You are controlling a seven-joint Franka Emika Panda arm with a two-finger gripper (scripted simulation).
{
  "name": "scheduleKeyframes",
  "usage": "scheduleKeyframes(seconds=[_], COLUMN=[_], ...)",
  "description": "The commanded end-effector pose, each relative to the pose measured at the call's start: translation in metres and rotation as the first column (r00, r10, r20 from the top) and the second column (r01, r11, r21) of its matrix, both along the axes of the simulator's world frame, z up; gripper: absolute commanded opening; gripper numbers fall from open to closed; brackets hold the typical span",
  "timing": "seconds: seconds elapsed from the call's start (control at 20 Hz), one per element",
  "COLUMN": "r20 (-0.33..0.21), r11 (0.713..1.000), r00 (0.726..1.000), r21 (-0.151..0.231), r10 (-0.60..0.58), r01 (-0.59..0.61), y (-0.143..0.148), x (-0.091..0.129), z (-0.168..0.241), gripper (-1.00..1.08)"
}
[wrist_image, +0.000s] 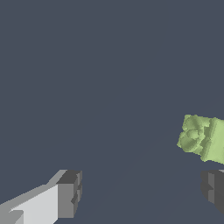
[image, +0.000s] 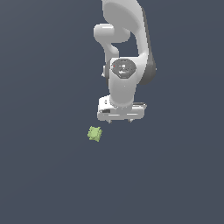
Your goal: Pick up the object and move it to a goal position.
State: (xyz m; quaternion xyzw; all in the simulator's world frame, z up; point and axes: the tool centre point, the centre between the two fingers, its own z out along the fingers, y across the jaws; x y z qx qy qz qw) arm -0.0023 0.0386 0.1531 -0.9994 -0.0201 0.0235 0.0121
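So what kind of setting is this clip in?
Apparently a bare simulator scene, not a real room: flat, featureless dark grey ground, a cleanly rendered white arm with its tool open, and one small green lumpy object.

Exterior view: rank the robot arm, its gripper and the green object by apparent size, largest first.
1. Robot arm, by far the largest.
2. Gripper, its white body wider than the object.
3. Green object, smallest, lying apart from the jaws.

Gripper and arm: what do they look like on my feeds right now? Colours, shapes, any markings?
The arm is glossy white with rounded, bulky links and dark grey strips along one side. A round grey joint cap with a small red mark faces the exterior camera. The gripper has a flat white boxy body. In the wrist view its fingers are blocky: light grey shanks ending in darker grey pads. No cables show.
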Motion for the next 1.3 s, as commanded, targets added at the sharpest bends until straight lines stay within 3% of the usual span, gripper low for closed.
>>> scheduleKeyframes(seconds=[0.0, 0.7, 0.95, 1.25], r20=[0.0, 0.03, 0.034, 0.041], r11=[1.0, 0.999, 1.0, 0.988], r00=[1.0, 0.998, 0.999, 0.987], r21=[0.0, 0.009, 0.005, -0.01], r10=[0.0, 0.046, -0.016, -0.155], r01=[0.0, -0.046, 0.016, 0.156], y=[0.0, 0.012, -0.019, -0.09], x=[0.0, 0.002, 0.006, 0.008], z=[0.0, 0.01, -0.006, -0.042], gripper=[1.0, 1.0, 1.0, 1.0])
